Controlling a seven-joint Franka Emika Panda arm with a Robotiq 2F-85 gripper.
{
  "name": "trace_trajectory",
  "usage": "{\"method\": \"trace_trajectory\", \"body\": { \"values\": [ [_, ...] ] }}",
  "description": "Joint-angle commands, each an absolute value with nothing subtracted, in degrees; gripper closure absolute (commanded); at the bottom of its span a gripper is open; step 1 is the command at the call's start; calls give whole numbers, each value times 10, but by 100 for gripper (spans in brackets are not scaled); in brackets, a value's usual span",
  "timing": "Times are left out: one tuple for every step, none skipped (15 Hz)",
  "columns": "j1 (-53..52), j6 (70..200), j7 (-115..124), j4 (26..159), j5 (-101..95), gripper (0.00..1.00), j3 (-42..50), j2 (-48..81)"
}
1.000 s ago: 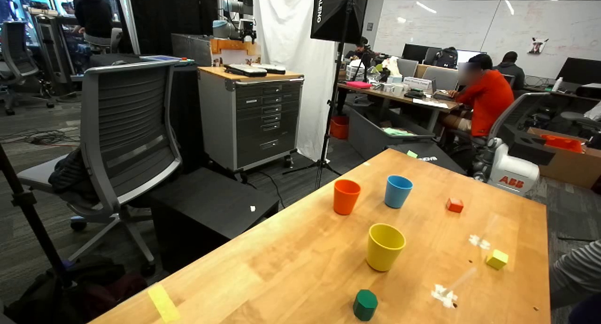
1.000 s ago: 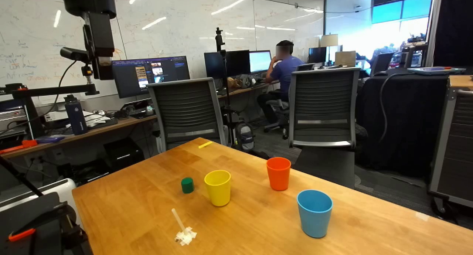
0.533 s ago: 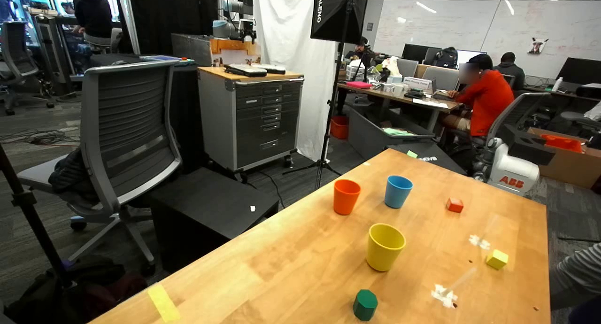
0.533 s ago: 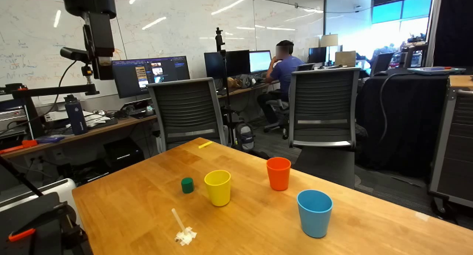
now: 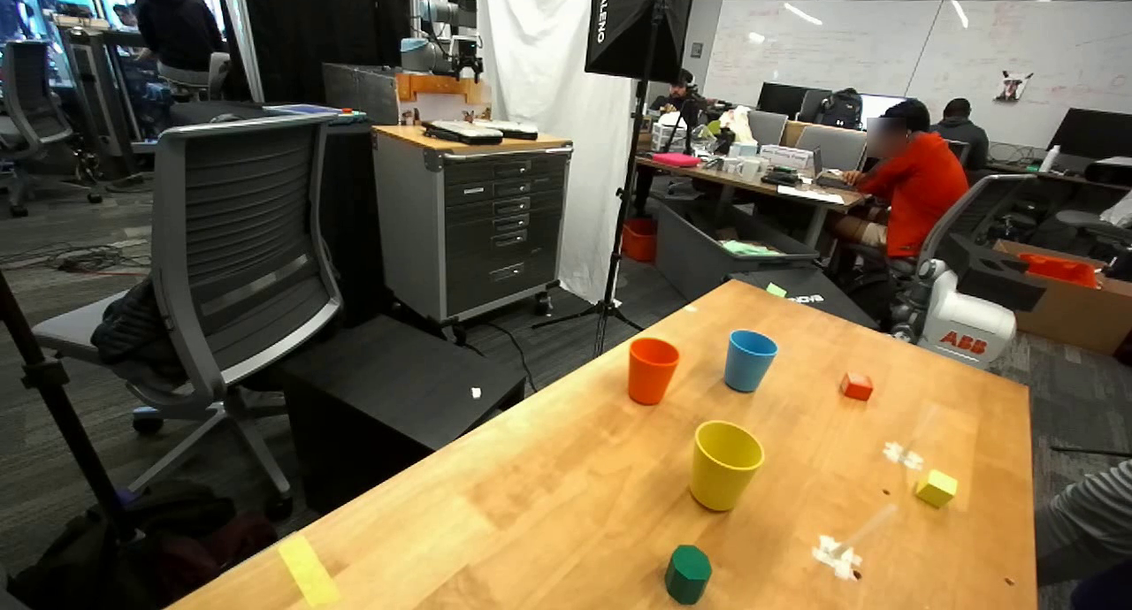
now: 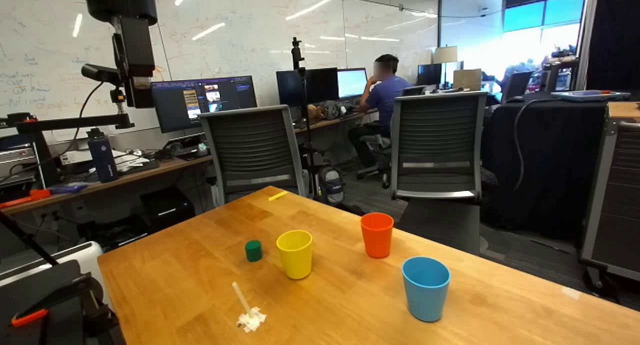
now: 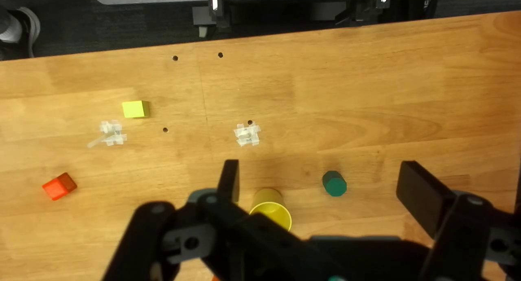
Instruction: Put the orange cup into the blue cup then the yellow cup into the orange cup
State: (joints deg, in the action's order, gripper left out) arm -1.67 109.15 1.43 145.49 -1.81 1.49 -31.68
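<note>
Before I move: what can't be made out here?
Yellow cup, wrist view: partly covered by the tool.
Orange cup, wrist view: only a sliver, cut off by the tool and bottom edge.
Blue cup: not seen in wrist view; behind the tool or out of frame, can't tell which.
Writing on the whiteboard, in an exterior view: too small and faint to read reliably.

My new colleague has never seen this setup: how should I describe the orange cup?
In an exterior view, find the wooden table. Near its far edge, set back between the yellow cup and the blue cup, stands the orange cup, mouth up. Its orange colour sets it apart from both.
</note>
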Motion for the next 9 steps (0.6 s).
{"method": "trace_trajectory", "body": {
  "values": [
    [-10,1091,11,1454,-15,0,8,-317],
    [-10,1091,11,1454,-15,0,8,-317],
    [-10,1091,11,1454,-15,0,8,-317],
    [-10,1091,11,1454,-15,0,8,-316],
    [-10,1091,11,1455,-15,0,8,-316],
    [-10,1091,11,1455,-15,0,8,-316],
    [-10,1091,11,1456,-15,0,8,-315],
    [-10,1091,11,1456,-15,0,8,-315],
    [-10,1089,1,1455,-16,0,12,-316]
  ]
}}
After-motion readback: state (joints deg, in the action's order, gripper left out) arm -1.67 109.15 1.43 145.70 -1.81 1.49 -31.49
